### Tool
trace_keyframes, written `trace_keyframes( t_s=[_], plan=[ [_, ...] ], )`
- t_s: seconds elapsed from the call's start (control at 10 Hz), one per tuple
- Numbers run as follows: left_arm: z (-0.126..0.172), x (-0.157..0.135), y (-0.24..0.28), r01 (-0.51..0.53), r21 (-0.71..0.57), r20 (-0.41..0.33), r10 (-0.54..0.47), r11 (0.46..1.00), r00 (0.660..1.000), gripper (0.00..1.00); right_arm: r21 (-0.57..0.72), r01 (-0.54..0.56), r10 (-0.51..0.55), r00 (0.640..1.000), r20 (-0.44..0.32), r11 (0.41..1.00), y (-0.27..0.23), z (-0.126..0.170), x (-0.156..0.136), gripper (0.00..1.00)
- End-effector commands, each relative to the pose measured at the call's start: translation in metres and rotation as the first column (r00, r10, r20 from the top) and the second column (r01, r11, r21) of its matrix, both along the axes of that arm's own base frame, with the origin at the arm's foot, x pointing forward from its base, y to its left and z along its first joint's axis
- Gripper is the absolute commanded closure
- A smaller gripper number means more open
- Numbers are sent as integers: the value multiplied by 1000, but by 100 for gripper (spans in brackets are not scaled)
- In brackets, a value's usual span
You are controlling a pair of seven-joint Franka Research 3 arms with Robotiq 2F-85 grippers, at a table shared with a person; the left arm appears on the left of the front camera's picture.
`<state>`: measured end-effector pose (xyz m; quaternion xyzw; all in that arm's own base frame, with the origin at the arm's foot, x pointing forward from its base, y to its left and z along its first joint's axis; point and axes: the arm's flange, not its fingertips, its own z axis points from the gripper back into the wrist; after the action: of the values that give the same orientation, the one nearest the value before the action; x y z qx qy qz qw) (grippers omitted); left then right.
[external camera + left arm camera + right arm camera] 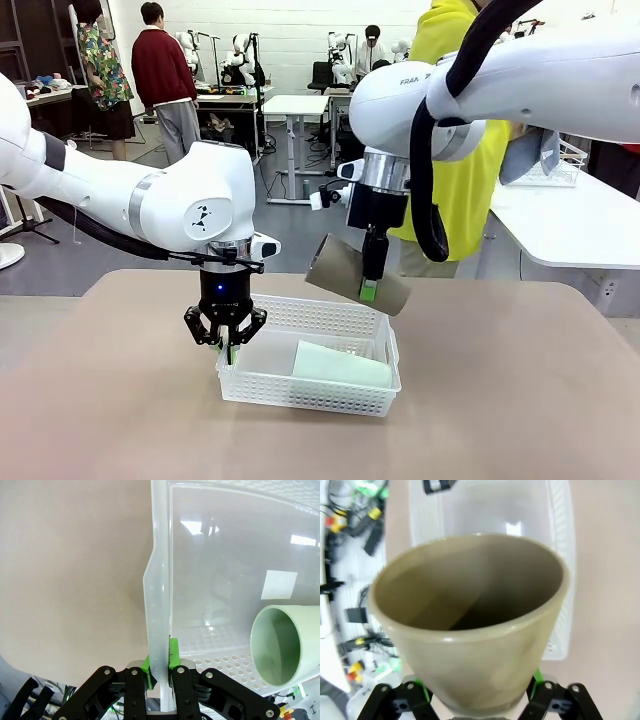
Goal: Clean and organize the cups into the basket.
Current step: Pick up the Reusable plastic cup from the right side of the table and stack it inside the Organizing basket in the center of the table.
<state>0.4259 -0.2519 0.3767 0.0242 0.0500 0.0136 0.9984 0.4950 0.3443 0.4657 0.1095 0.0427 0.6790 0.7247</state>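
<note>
Now the left claw (229, 348) pinches the rim of the basket (300, 390) while the right claw (369, 291), clamped on a tilted brown cup (335, 265) above, should lower it gently beside the mint cup (340, 365) lying inside.

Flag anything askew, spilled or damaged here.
Nothing spilled or broken. The mint cup lies on its side in the basket, whose wall the left gripper pinches; the right gripper holds a brown cup tilted in mid-air.
</note>
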Motion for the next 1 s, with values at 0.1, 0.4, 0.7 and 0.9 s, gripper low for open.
trace_keyframes(
  t_s=[0.1,0.4,0.7,0.9],
  plan=[
    [2,1,0,0,2,8,0,1000,1000,100,-68,32,-23,992,124,997,22,-29,-14,17],
    [2,1,0,0,2,8,0,1000,1000,100,-33,13,-7,986,164,999,26,-50,-17,17],
    [2,1,0,0,2,8,0,1000,1000,100,-46,-1,7,991,131,999,33,-71,-8,17],
    [2,1,0,0,2,8,0,1000,1000,100,-61,-17,22,996,84,998,40,-93,-4,17]
  ],
)
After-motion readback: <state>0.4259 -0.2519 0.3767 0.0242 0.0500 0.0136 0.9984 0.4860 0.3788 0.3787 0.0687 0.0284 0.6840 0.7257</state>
